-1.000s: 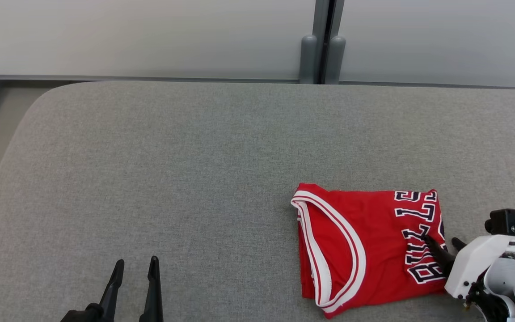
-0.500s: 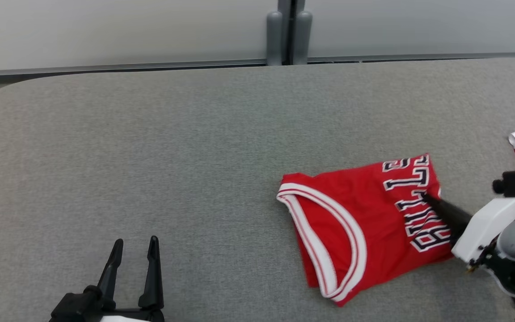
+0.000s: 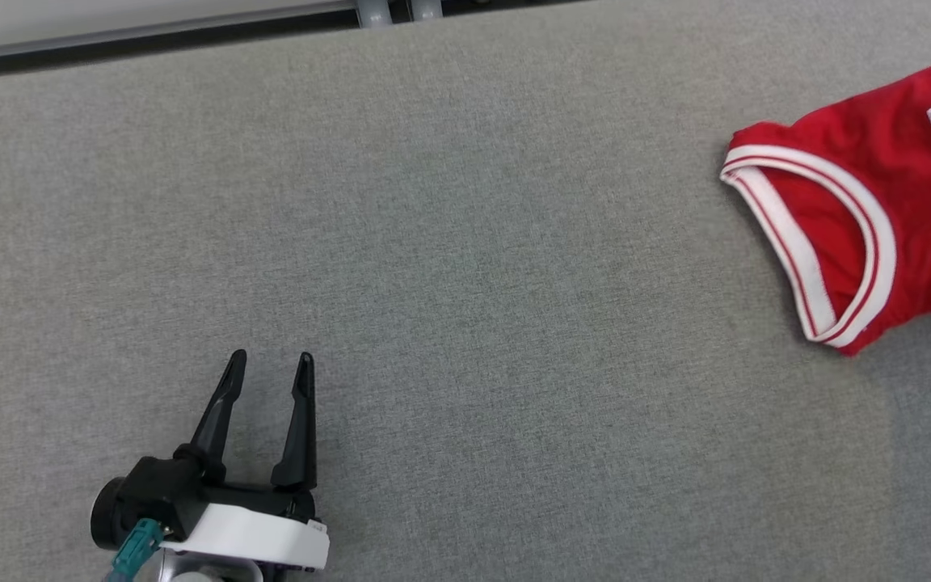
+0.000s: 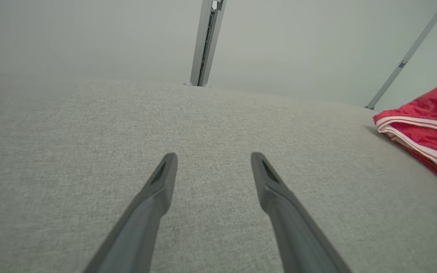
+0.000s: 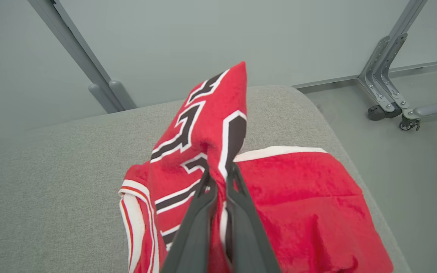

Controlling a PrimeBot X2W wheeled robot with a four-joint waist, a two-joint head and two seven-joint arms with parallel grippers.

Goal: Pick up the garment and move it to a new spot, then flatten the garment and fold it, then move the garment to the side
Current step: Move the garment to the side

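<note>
The right gripper (image 5: 218, 172) pinches a lettered fold of the red, white-trimmed sleeveless jersey (image 3: 869, 186) and holds it up, the rest lying at the right end of the grey fabric-topped table (image 3: 465, 283), while the left gripper (image 3: 271, 360) hovers spread and empty, well apart.

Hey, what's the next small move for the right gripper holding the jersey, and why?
Probably lower the right gripper a little, then open it: it is shut on a raised fold of the jersey, which is near the table end, beside other red cloth.
</note>
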